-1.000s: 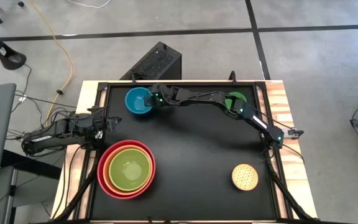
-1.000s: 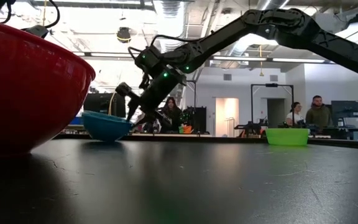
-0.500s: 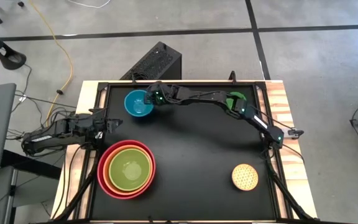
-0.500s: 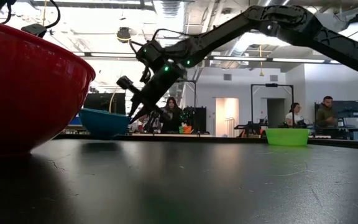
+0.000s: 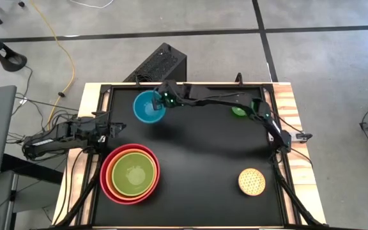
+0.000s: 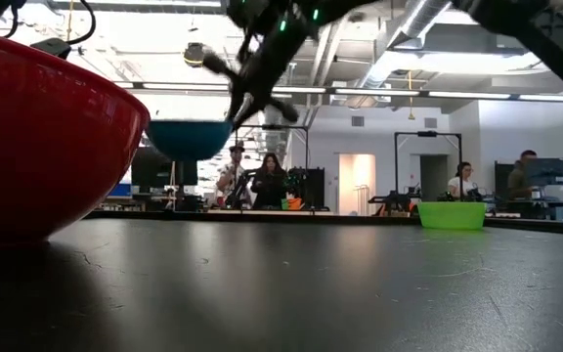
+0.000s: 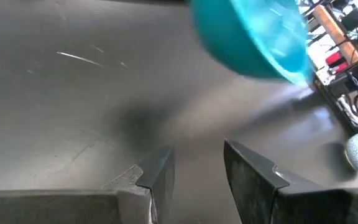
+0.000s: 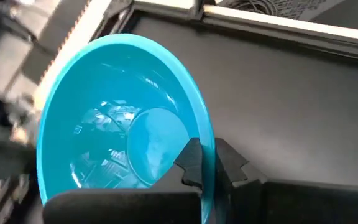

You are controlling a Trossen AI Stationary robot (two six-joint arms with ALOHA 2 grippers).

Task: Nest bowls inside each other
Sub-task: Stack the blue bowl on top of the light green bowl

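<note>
The blue bowl [image 5: 148,107] hangs in the air over the table's far left part, with my right gripper [image 8: 210,165] shut on its rim. A stack of red [image 5: 109,185], orange and lime green bowls [image 5: 133,172] stands on its base at the near left. The small bright green bowl [image 5: 238,111] sits at the far right, partly under my right arm. The speckled yellow bowl [image 5: 252,181] lies at the near right. My left gripper [image 7: 197,171] waits open at the table's left edge, touching nothing. My right gripper pinches the blue bowl's rim [image 8: 207,144] on the side toward the table's right. One finger [image 8: 191,158] is inside the bowl and one [image 8: 232,168] outside. The fingers slant down from the right. The bowl [image 6: 188,138] hangs clear of the table, opening up.
A raised frame [image 5: 184,86] runs round the black table top. The middle of the table [image 5: 203,153] between the stack and the speckled bowl is bare. People stand in the room beyond the far edge.
My right gripper, at the blue bowl's rim a second ago while the bowl stood on the table, has risen with it and drawn a little toward the table's right and near side. The bowl now hangs clear of the table.
</note>
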